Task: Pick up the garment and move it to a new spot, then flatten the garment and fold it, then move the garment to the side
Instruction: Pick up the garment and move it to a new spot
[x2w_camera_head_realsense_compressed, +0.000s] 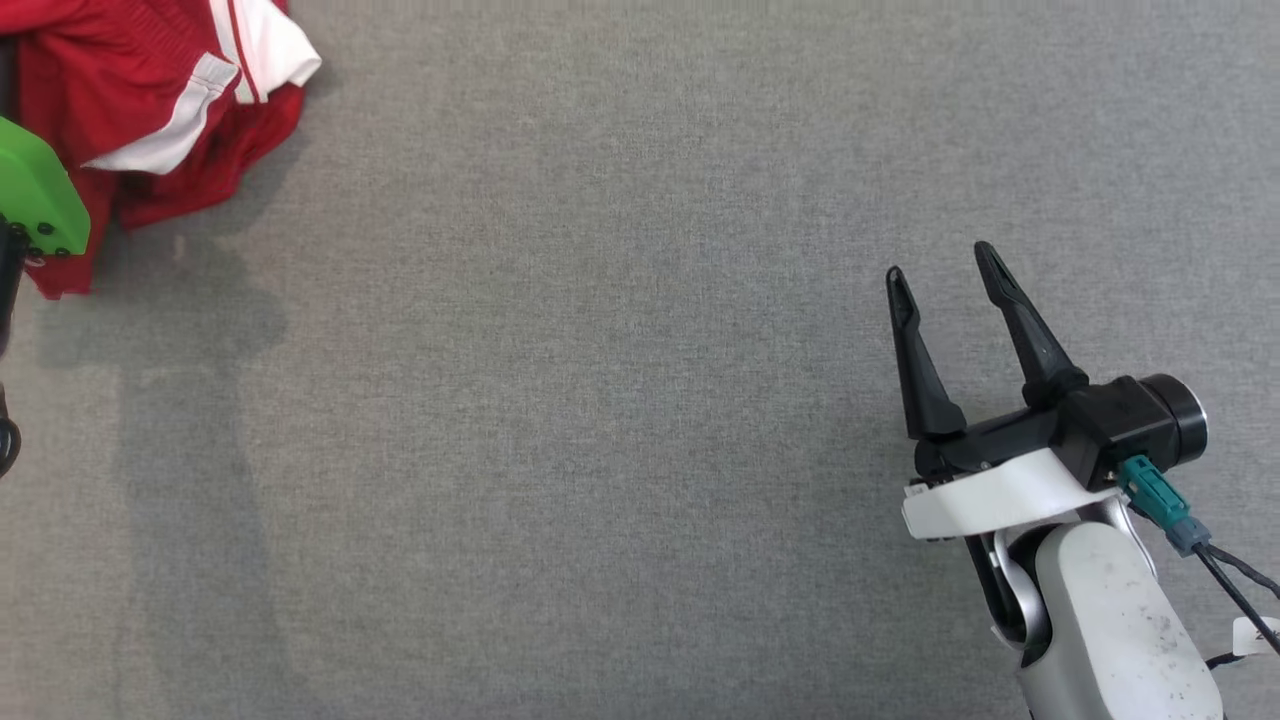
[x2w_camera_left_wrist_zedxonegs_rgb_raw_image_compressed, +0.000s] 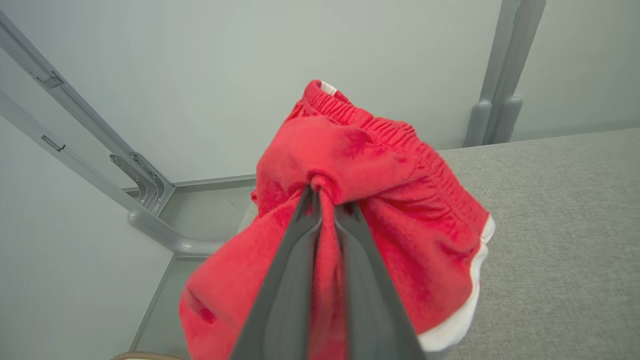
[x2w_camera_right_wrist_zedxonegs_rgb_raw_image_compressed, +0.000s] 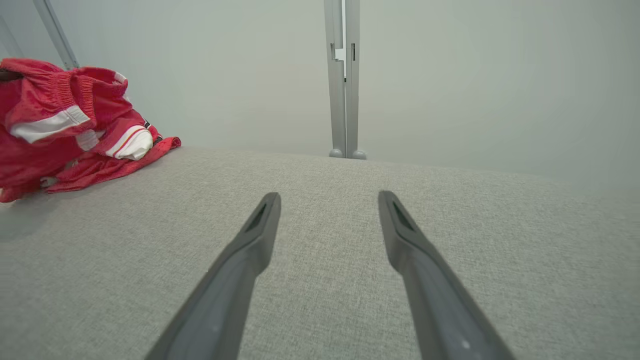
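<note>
The garment is a pair of red shorts with white trim, bunched up at the far left corner of the grey table. In the left wrist view my left gripper is shut on a fold of the garment, the red cloth pinched between its two dark fingers and hanging around them. A green part of the left arm overlaps the cloth at the head view's left edge. Low on the right, my right gripper stands open over bare table, far from the garment.
Grey fabric covers the table, with wide free room across its middle and right. Pale walls and metal frame posts stand behind the far edge. The table's left edge drops off just beside the garment.
</note>
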